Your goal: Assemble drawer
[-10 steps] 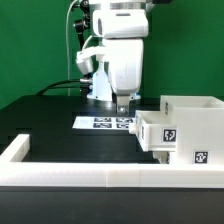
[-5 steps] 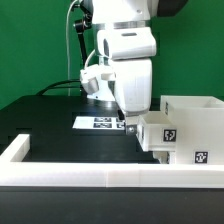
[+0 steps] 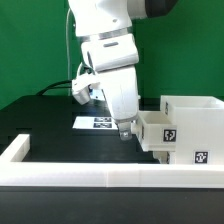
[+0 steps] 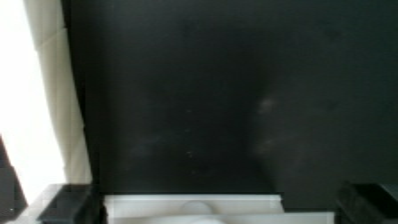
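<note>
The white housing [image 3: 192,125] stands at the exterior view's right, with black-and-white tags on its front. One small open-top box [image 3: 150,128] sticks out of its side toward the exterior view's left. My gripper [image 3: 125,132] is tilted and low, right at the outer end of that box. In the wrist view the dark fingers [image 4: 68,205] stand wide apart on either side of the white box [image 4: 196,208], with a gap on each side, so my gripper [image 4: 214,205] is open. The second small box shows in part beneath the open one.
The marker board [image 3: 100,122] lies on the black table [image 3: 50,120] behind my gripper. The low white border wall [image 3: 90,178] runs along the front and the exterior view's left, and shows as a white strip in the wrist view [image 4: 32,90].
The arm has tilted and come down. My gripper has dropped a little at the outer end of the small box. The box and housing have not visibly moved.
</note>
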You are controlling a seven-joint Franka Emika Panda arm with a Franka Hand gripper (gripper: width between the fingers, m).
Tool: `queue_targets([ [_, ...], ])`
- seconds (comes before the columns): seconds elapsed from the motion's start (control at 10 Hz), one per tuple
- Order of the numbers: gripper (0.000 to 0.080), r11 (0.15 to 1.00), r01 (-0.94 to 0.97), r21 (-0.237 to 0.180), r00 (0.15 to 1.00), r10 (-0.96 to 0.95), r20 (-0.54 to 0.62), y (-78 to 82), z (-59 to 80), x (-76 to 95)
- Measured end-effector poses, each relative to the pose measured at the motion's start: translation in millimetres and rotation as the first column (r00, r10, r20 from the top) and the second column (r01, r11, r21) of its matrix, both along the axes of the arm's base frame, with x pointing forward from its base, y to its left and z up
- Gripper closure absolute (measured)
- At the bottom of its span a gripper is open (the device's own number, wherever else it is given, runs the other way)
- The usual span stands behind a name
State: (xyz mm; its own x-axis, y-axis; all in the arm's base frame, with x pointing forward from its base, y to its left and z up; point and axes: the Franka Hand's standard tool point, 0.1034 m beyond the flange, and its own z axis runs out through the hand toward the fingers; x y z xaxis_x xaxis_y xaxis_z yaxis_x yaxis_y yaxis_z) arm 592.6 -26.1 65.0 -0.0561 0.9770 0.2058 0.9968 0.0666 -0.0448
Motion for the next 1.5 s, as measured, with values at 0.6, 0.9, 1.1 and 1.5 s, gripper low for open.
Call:
queue_targets([
  [0.6,0.0150,0.997,0.071,-0.006,0.997,-0.071,-0.015,23.0,0.8,2.8],
  [0.9,0.0150,0.998,0.069,-0.004,0.998,-0.069,-0.005,25.8,-0.5,2.7],
  [1.1,0.0150,0.998,0.066,-0.003,0.997,-0.066,0.037,32.1,-6.4,0.9],
  [1.5,0.0150,0.997,0.075,0.010,0.996,-0.075,0.057,61.6,-9.7,-3.3],
])
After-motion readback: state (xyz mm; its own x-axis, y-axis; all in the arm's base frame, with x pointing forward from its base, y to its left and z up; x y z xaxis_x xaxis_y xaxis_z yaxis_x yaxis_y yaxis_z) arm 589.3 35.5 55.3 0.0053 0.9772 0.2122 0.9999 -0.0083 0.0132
